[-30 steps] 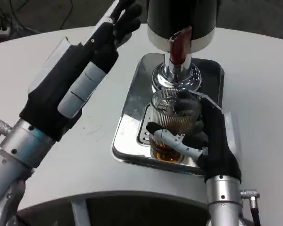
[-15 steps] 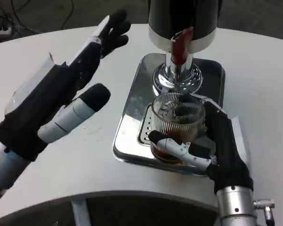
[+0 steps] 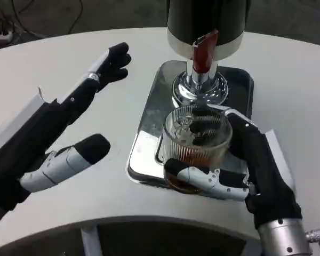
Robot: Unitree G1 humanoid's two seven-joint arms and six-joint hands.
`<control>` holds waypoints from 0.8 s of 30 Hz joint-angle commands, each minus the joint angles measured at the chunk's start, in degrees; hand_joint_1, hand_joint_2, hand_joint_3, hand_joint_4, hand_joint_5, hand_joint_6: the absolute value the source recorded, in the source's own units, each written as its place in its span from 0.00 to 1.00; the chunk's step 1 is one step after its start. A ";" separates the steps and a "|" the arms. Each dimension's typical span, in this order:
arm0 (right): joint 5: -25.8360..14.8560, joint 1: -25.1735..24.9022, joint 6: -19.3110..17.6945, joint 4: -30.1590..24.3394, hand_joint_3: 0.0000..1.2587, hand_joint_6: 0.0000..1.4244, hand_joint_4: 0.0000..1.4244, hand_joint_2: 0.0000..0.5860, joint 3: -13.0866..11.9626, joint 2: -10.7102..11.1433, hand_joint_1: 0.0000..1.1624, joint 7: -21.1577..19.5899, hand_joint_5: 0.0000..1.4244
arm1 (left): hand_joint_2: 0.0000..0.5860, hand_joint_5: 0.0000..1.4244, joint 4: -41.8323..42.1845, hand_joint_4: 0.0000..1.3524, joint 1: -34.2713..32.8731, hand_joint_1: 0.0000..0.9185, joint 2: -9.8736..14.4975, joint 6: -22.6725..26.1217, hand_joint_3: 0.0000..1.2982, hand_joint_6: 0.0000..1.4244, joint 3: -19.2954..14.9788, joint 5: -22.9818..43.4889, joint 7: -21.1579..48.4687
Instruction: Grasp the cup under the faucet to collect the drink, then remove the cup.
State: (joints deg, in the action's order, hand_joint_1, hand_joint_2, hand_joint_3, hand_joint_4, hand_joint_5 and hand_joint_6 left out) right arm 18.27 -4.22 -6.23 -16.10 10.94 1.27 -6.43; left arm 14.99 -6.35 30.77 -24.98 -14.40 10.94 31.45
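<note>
Amber drink fills the bottom of the ribbed glass cup (image 3: 196, 143), gripped by the right robot hand (image 3: 240, 168) and now drawn nearer, off the faucet (image 3: 199, 85) toward the steel drip tray's (image 3: 149, 114) near edge. Left robot hand (image 3: 58, 133), open and empty, has pulled back over the desk (image 3: 293, 90); removal looks underway.

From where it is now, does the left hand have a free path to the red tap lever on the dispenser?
Probably yes. The left hand is open over bare white table, and nothing stands between its fingertips and the red tap lever. The right hand holds the ribbed glass cup lower down, clear of that path.
</note>
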 commanded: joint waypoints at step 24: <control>-14.69 8.07 11.00 -24.28 0.54 0.59 0.53 0.30 -11.08 9.84 0.72 16.42 0.62 | 0.22 0.03 0.22 0.00 14.16 0.00 4.23 -29.96 0.01 0.00 -5.19 -8.20 0.61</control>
State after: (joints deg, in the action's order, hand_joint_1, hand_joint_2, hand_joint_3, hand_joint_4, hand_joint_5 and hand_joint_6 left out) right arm 5.59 3.43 3.77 -37.13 0.56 10.37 8.91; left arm 16.29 6.23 33.25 -52.32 -18.35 3.17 32.40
